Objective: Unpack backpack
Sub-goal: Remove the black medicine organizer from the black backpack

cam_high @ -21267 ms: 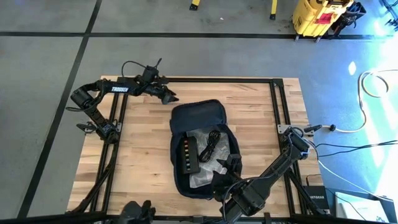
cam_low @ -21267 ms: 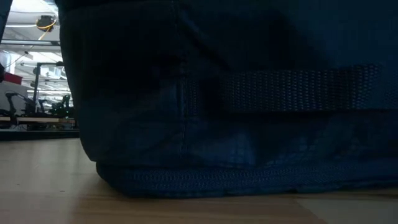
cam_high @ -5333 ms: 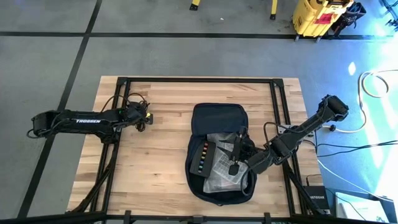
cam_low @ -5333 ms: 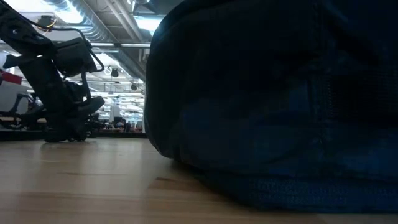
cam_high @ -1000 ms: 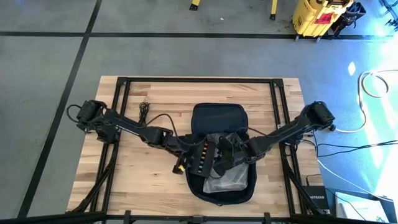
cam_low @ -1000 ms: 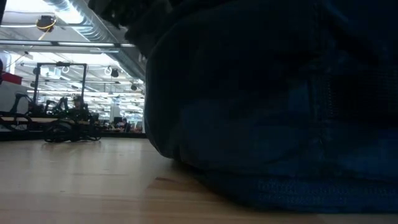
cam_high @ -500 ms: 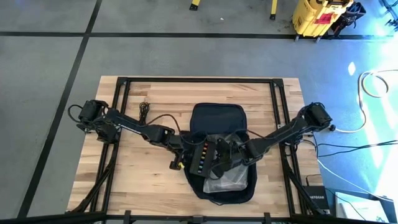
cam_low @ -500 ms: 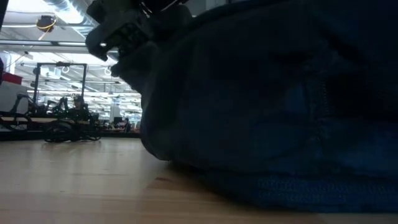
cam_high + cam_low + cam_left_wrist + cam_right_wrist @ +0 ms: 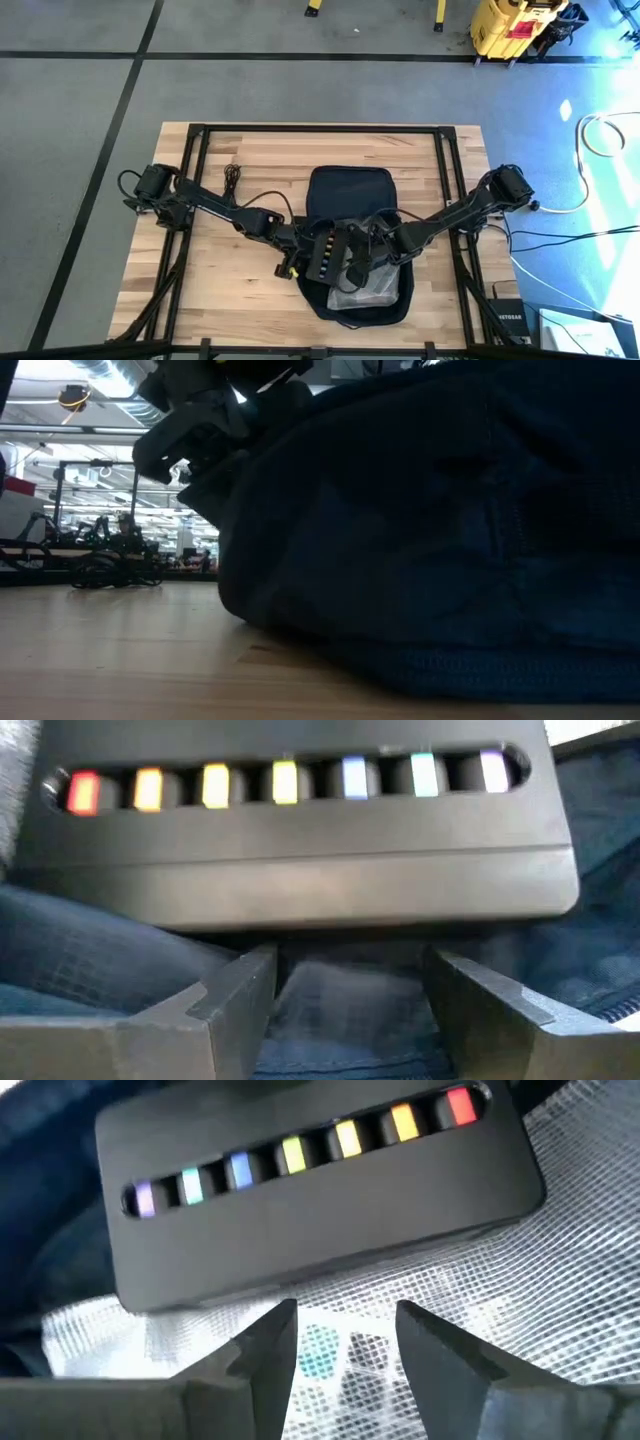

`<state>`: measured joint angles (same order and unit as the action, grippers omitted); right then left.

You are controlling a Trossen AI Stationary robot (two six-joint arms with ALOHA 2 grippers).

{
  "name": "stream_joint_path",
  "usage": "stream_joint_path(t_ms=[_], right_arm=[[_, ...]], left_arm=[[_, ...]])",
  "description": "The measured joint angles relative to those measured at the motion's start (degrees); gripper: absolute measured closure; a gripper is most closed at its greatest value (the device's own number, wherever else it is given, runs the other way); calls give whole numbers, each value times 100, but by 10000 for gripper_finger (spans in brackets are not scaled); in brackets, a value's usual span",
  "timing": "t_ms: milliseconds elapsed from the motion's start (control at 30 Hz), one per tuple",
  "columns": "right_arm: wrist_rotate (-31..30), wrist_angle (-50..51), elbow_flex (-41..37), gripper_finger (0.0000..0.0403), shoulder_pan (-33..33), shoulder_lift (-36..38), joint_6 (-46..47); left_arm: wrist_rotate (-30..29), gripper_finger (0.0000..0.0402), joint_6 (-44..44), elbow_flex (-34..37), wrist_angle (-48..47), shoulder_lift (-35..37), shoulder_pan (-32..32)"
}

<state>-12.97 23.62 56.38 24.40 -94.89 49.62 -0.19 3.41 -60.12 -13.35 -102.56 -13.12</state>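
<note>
Backpack lies unzipped; bring your open, empty left gripper and right gripper squarely around the black case before closing.

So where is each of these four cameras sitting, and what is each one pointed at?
High view: above the table, looking straight down; both arms reach the backpack.
Low view: at tabletop height, looking level; the backpack fills it, part of an arm above.
Left wrist view: on the left arm, past the open left gripper at the black case.
Right wrist view: on the right arm, past the right gripper.
Both wrist views share the case's colored row.
</note>
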Motion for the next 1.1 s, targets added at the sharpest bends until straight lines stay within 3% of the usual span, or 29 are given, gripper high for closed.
stream_joint_path(t_ms=[233,633,1100], right_arm=[[574,371,0,249,-5,0,-1393],[576,-6,0,249,-6,-398,-1451],[558,-322,7,249,-6,-684,-1491]], left_arm=[[134,165,-163,0,116,-182,-2],[196,165,-519,-316,446,-222,-4],[-51,165,-143,-406,341,-559,44]])
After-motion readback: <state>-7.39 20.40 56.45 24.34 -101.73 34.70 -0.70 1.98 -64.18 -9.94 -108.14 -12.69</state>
